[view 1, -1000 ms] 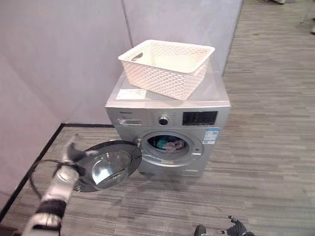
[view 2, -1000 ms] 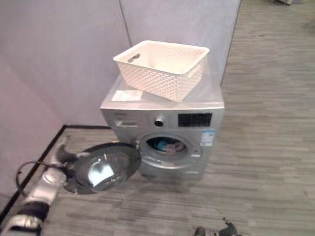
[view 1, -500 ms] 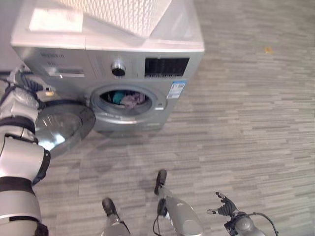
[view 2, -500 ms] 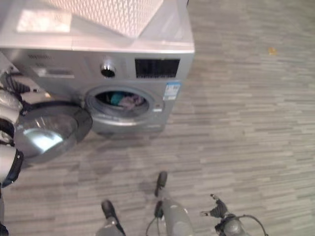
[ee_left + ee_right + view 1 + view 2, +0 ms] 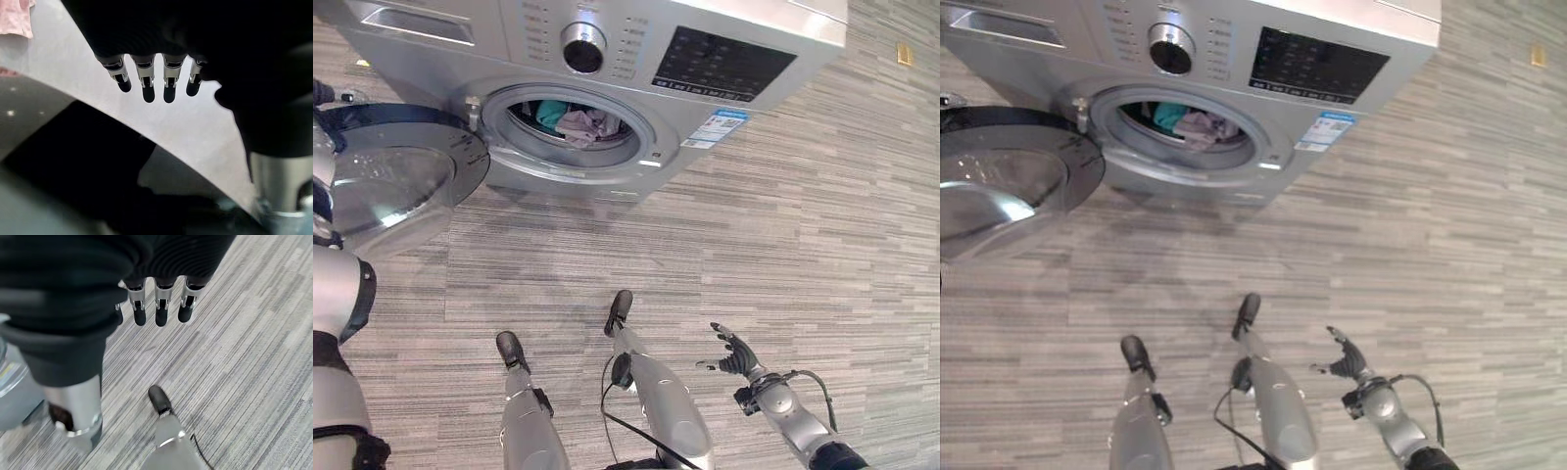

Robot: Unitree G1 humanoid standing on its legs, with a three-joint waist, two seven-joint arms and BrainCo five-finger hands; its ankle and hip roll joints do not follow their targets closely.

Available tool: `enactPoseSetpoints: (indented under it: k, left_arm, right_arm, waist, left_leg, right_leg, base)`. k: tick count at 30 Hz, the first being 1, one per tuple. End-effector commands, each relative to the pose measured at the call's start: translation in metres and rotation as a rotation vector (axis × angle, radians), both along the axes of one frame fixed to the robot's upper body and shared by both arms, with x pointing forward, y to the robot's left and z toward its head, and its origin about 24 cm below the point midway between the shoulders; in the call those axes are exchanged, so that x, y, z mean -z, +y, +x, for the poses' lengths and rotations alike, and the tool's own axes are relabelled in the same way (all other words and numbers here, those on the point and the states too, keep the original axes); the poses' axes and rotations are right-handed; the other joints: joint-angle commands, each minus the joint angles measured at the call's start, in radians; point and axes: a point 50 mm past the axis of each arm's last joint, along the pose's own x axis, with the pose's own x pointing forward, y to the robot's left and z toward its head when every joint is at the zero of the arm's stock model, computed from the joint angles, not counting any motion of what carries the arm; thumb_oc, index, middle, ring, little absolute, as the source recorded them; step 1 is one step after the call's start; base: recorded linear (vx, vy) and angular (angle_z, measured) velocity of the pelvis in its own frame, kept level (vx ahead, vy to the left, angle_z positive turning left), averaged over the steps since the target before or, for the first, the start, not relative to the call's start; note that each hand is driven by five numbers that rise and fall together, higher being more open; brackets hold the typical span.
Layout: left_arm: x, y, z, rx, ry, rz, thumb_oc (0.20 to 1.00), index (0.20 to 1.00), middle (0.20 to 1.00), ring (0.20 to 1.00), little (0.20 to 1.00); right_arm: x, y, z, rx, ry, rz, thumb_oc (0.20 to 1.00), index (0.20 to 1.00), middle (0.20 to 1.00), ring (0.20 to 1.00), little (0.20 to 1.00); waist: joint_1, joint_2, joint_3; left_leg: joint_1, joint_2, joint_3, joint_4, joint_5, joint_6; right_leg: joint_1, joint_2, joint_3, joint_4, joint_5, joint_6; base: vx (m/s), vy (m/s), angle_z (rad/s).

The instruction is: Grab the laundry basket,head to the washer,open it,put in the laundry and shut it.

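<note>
The silver washer [image 5: 724,64] stands at the top of the eye views. Its round door [image 5: 396,181] is swung wide open to the left. Inside the drum lies laundry [image 5: 578,122], a teal piece and a pale pink-grey piece. My left arm comes up the left edge to the door's outer rim. In the left wrist view my left hand [image 5: 146,81] hangs over the door's dark edge with straight fingers, holding nothing. My right hand [image 5: 734,354] hangs low over the floor at the lower right, fingers [image 5: 159,308] relaxed and empty.
The washer's dial [image 5: 583,46] and dark display panel [image 5: 724,61] sit above the drum opening. Grey striped floor [image 5: 803,245] spreads in front and to the right. A small yellowish spot [image 5: 904,54] lies on the floor at the far right.
The camera has tilted down and come closer, so the white basket on the washer's top has left the picture. The door stays open with my left hand at its rim.
</note>
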Motion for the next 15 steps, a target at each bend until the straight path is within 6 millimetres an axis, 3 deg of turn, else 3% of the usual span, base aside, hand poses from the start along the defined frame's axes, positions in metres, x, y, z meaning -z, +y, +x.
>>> enactPoseSetpoints:
  k: [1, 7, 9, 15]
  left_arm:
    - [-0.003, 0.045, -0.043, -0.206, -0.108, 0.052, 1.0, 1.0, 1.0, 1.0, 1.0]
    - [0.024, 0.066, -0.06, -0.277, -0.073, -0.012, 1.0, 1.0, 1.0, 1.0, 1.0]
    - [0.042, 0.074, -0.065, -0.294, -0.011, -0.059, 1.0, 1.0, 1.0, 1.0, 1.0]
    - [0.036, 0.067, -0.056, -0.248, 0.028, -0.034, 1.0, 1.0, 1.0, 1.0, 1.0]
  right_arm:
    - [0.017, -0.006, -0.028, 0.057, 0.055, 0.016, 1.0, 1.0, 1.0, 1.0, 1.0]
    - [0.011, -0.008, -0.027, 0.048, 0.032, 0.016, 1.0, 1.0, 1.0, 1.0, 1.0]
    - [0.004, -0.01, -0.023, 0.033, 0.0, 0.012, 1.0, 1.0, 1.0, 1.0, 1.0]
    - [-0.007, -0.011, -0.02, 0.009, -0.042, 0.02, 1.0, 1.0, 1.0, 1.0, 1.0]
  waist:
    - [0.014, -0.047, -0.03]
    - [0.008, -0.06, -0.038]
    - [0.003, -0.079, -0.041]
    - [-0.013, -0.103, -0.059]
  left_leg:
    - [-0.097, -0.025, 0.001, 0.078, -0.048, 0.079]
    - [-0.104, -0.022, -0.003, 0.081, -0.054, 0.079]
    - [-0.12, -0.019, -0.008, 0.087, -0.058, 0.081]
    - [-0.164, -0.015, -0.036, 0.093, -0.058, 0.084]
  right_leg:
    - [0.065, -0.044, 0.021, 0.064, -0.142, 0.161]
    - [0.066, -0.039, 0.022, 0.061, -0.142, 0.162]
    - [0.061, -0.032, 0.024, 0.058, -0.138, 0.163]
    - [0.039, -0.022, 0.016, 0.05, -0.127, 0.167]
  base:
    - [0.05, -0.01, 0.06]
    - [0.03, -0.002, 0.02]
    - [0.03, -0.022, 0.03]
    - [0.04, -0.025, 0.04]
